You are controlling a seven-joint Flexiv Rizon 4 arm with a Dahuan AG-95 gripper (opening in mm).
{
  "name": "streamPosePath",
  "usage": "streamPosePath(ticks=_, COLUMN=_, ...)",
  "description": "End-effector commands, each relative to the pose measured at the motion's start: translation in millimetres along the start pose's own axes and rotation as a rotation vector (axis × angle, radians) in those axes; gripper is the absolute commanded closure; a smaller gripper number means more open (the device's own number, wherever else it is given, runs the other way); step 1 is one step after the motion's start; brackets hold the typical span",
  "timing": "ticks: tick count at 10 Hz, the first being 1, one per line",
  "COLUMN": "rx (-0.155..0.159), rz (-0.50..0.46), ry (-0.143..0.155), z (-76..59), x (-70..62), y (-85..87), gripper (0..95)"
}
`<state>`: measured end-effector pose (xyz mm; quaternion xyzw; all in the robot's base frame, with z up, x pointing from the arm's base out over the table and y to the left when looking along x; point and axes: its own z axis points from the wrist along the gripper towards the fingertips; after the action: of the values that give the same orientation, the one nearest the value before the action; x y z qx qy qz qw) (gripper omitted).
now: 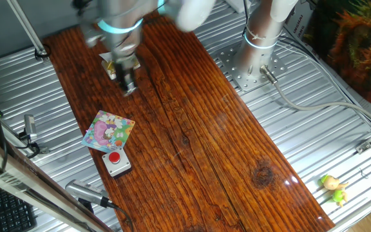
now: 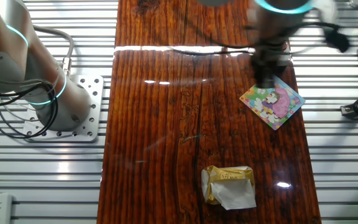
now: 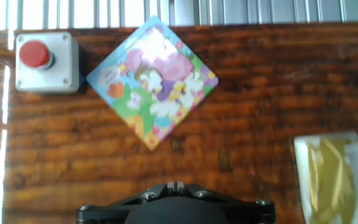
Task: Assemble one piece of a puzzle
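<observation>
Hand view: small flat square puzzle board with a pastel cartoon picture, lying turned like a diamond on the dark red-brown wooden worktop, near its far edge. Just beside its left corner, a grey box with a red button. At lower right, well apart, a crumpled gold-and-white wrapper.

One fixed view: blurred grey gripper hanging above the worktop, apart from the puzzle and touching nothing. Fingers look pressed together, with no gap or loose piece visible between them, though blur leaves some doubt.

Likely reason for this height: a clear downward look over the whole board before any descent. Whether a slot on the board is unfilled, cannot tell. Task apparently at an approach stage.
</observation>
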<state>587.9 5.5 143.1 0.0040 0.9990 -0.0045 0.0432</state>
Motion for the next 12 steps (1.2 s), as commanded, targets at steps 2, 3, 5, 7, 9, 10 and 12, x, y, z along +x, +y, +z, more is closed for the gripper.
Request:
streamPosePath(ticks=2, rx=-0.002, rz=-0.003, ry=-0.030, z=35.7, x=-26.3, y=0.5, gripper=95.0)
streamPosePath(ticks=3, rx=-0.003, rz=0.001, ry=-0.032, z=45.2, x=-31.0, y=3.5, gripper=95.0)
streamPosePath(ticks=5, rx=0.002, rz=0.008, ry=-0.035, z=63.3, x=-38.7, y=16.3, gripper=95.0)
streamPosePath(ticks=7, rx=0.001, rz=0.007, ry=-0.038, z=74.8, x=-45.8, y=21.2, gripper=95.0)
streamPosePath(ticks=9, rx=-0.001, rz=0.009, ry=-0.041, z=79.4, x=-54.2, y=24.5, gripper=95.0)
streamPosePath(ticks=10, rx=-0.001, rz=0.002, ry=-0.040, z=83.2, x=-58.6, y=26.3, gripper=95.0)
streamPosePath(ticks=12, rx=-0.003, rz=-0.002, ry=-0.041, z=89.5, x=-61.8, y=27.4, gripper=95.0)
